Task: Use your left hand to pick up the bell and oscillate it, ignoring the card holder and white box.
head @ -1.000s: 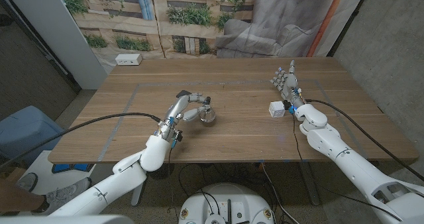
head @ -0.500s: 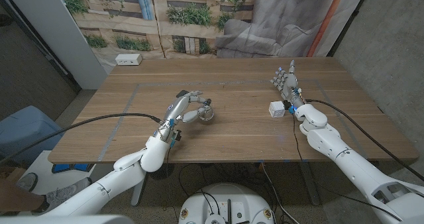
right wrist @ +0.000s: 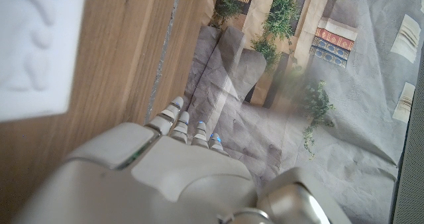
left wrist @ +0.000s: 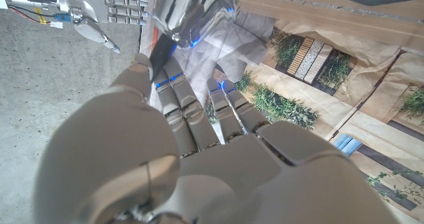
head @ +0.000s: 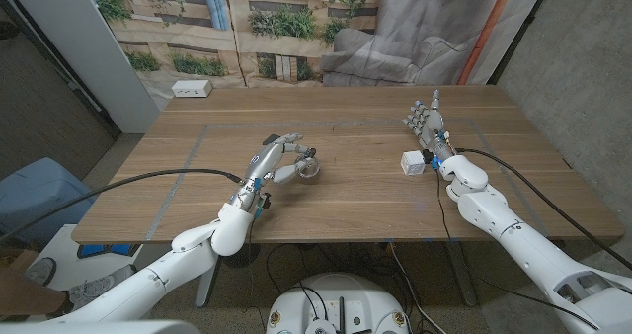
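Left hand (head: 279, 157) grips the bell (head: 309, 168), fingers closed around its handle, and holds it over the table's middle, a bit toward the near edge. Compared with a second ago the bell sits slightly higher and tipped, the hand has rotated a little, and the forearm angle has shifted; over the last half second the change is small. So the pick is done and this is likely mid-oscillation, though one frame can't give swing direction. Bell looks clear of the wood in the head view, but contact can't be ruled out from that angle. Left wrist view adds what the head view lacks: the bell (left wrist: 193, 12) as a shiny metal body just past the fingers (left wrist: 179, 108), mouth side reflecting light, with the right hand (left wrist: 106, 2) visible beyond it. Right hand (head: 427, 126) stands idle near the table's right edge, fingers up and apart, holding nothing, unchanged from before. White box (head: 414, 162) sits just beside it, untouched; the right wrist view shows the box (right wrist: 36, 48) close beside that hand on the wood. Small white object (head: 192, 89) lies at the far left corner, too small to identify.
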